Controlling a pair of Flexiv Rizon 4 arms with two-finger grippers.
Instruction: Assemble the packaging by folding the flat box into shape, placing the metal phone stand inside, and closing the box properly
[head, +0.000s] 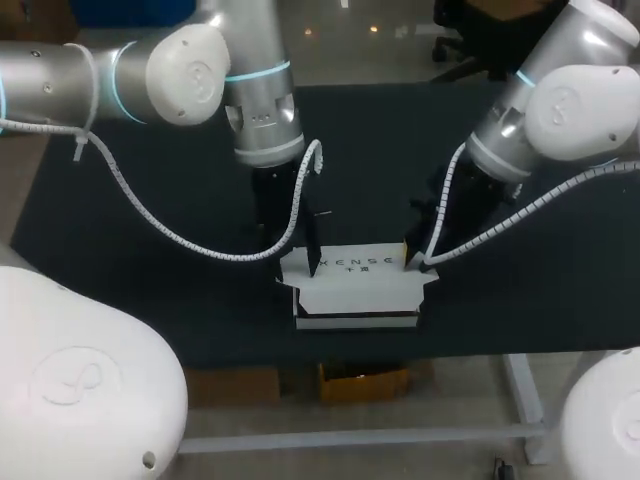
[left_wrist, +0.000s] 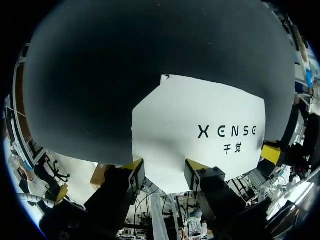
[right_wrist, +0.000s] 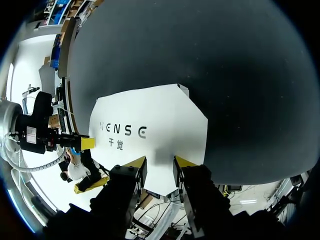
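On matte black table (head: 150, 150), white cardboard box (head: 360, 288) under left end effector (left_wrist: 164, 168), right end effector (right_wrist: 159, 162), both splayed.

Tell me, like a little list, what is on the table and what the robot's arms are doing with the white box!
Thing: white box, printed side up, small flaps sticking out at both ends
Where: on the dark table, near its front edge
Left end effector: open, over the box's left end
Right end effector: open, over the box's right end
Metal phone stand: not in view
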